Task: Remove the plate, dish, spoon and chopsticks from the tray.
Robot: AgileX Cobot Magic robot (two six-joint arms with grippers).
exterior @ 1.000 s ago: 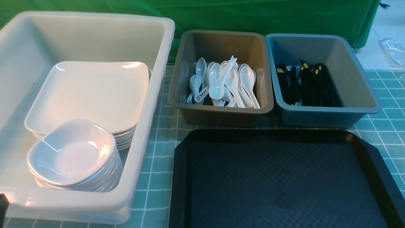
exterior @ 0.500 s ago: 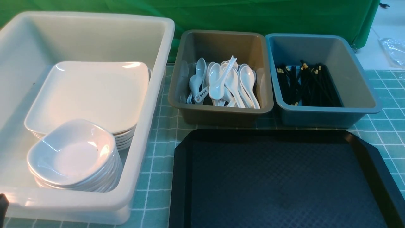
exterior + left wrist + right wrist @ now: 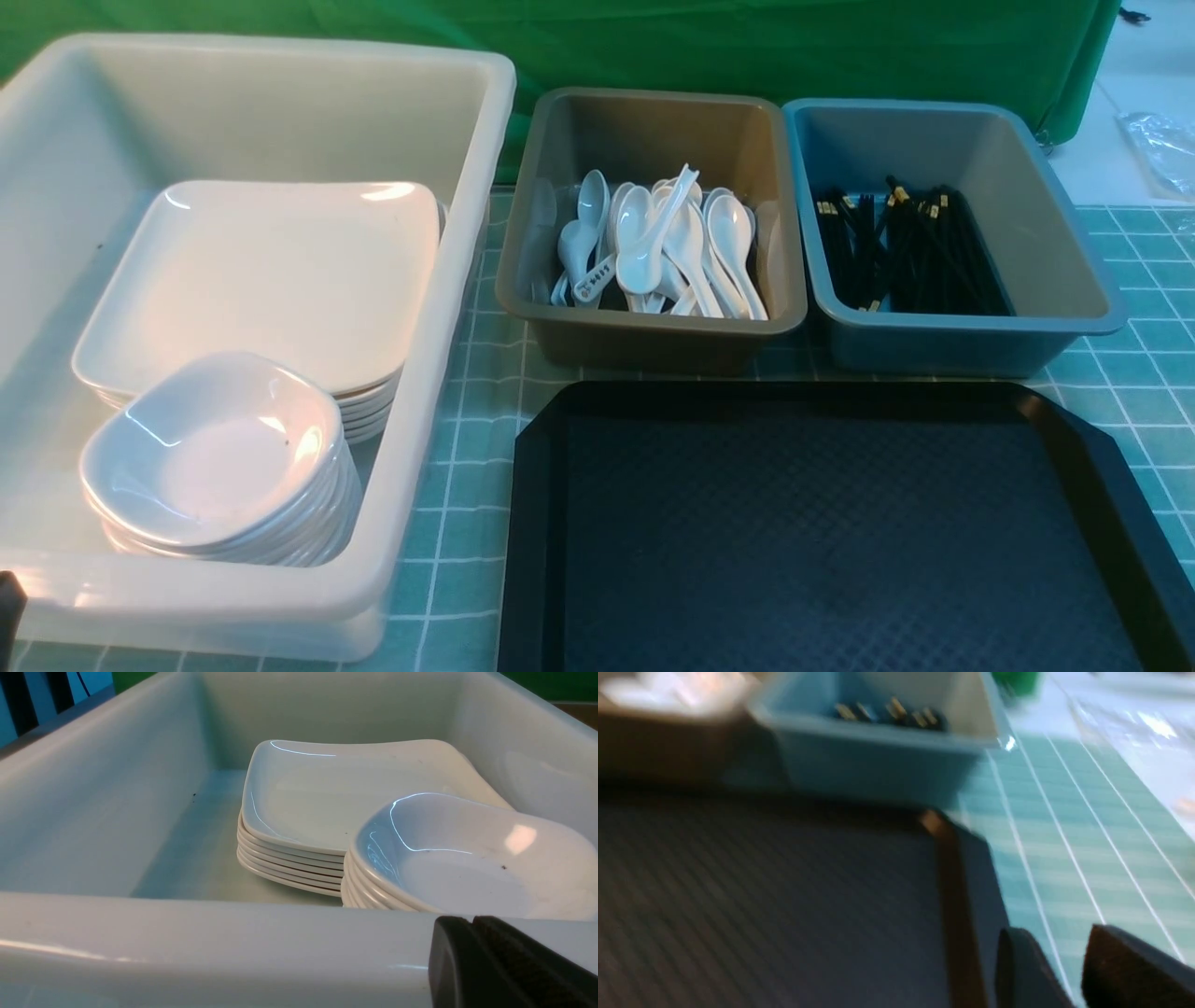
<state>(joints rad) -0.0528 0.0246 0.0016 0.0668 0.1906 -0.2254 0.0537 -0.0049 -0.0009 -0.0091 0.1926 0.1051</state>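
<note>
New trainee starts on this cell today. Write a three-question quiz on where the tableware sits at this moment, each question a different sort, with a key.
1. True or false: the black tray holds a plate.
2. Which tub holds the chopsticks? A) white tub B) grey tub C) blue tub
3. Fill in: in the white tub, the stack of small dishes sits nearer the robot than the stack of large ____.

Key
1. False; the visible part of its floor is bare.
2. C, the blue tub; the spoons lie in the grey tub.
3. Plates.
</note>
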